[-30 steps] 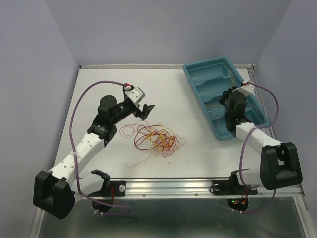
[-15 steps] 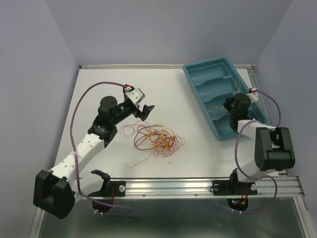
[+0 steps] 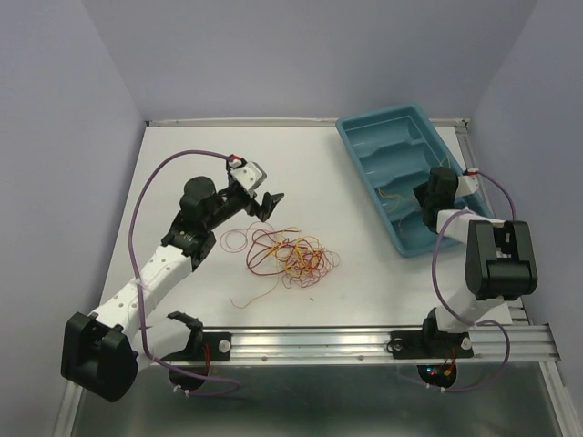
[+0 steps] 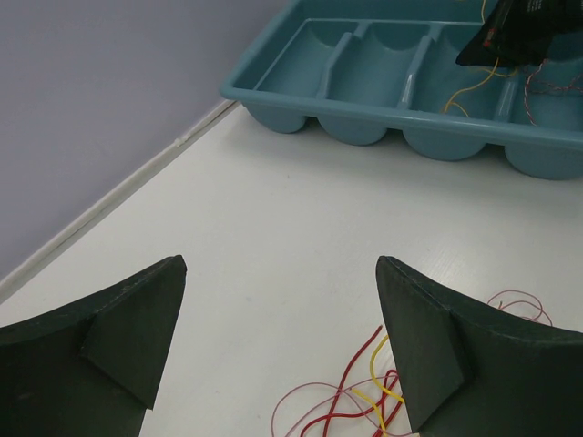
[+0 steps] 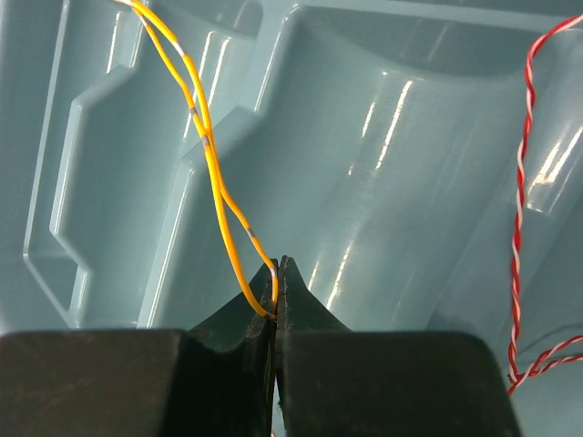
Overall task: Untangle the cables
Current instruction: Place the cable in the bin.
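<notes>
- Top external view: the right arm has folded up since a second ago. Its big black joint, which lay low near the table's right edge, now stands upright and closer to the teal tray [image 3: 387, 125], and the wrist has swung toward the tray's right side.
- The left arm and the cables [image 3: 287, 255] have not moved.
- The left arm reaches diagonally from its near-left base. The left gripper [image 3: 269, 205] hangs above the white table [image 3: 310, 159], just behind the tangle, with its jaws spread wide and nothing between them.
- The right gripper [image 3: 434, 193] points down into the tray.
- The tangle is a loose nest of thin, curly red, orange and yellow loops at mid-table, well apart from the tray.
- Left wrist view: the left gripper [image 4: 278, 269] shows two dark, matte, wedge-shaped fingers [image 4: 118, 337] held far apart over bare table.
- Red and yellow loops of the cables [image 4: 364, 405] lie near the lower right finger.
- The glossy, moulded tray [image 4: 364, 102] has rounded compartments. The right gripper [image 4: 521, 27] is over its far end, with a yellow strand [image 4: 469, 82] trailing below.
- Right wrist view: the right gripper [image 5: 276, 284] is pinched tight on the yellow strand [image 5: 209, 150], a doubled wire curving up to the upper left.
- A red-and-white twisted strand [image 5: 520, 209] lies in the neighbouring compartment of the tray [image 5: 410, 137].
</notes>
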### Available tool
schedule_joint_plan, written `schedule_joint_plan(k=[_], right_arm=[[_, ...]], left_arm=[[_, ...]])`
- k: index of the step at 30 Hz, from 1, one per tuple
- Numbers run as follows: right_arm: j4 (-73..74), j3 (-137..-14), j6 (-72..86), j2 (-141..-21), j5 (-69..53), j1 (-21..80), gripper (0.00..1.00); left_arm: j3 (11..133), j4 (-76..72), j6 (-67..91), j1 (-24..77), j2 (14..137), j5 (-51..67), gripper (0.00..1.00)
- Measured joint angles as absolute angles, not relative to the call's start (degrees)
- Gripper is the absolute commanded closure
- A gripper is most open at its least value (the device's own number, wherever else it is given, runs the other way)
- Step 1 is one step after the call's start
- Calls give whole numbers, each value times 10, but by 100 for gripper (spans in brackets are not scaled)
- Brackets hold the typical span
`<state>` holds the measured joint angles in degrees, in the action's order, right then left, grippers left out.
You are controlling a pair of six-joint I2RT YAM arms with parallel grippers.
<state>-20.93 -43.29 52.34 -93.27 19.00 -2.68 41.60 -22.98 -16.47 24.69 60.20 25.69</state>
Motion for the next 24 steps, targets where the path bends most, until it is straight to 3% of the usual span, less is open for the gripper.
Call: schedule_joint_plan(k=[19,22,23,24], right_arm=[[-25,-590,628,-950,259,0,99],[-8,-590,644,-952,270,3,83],[-3,-590,647,-952,274,4,48],[1,-590,651,-952,280,5,41]], left_arm=[[416,-230,-167,247,603,257,4],[416,-231,-167,247,603,257,4],[416,-231,-167,247,603,257,4],[416,-231,-168,247,603,258,4]])
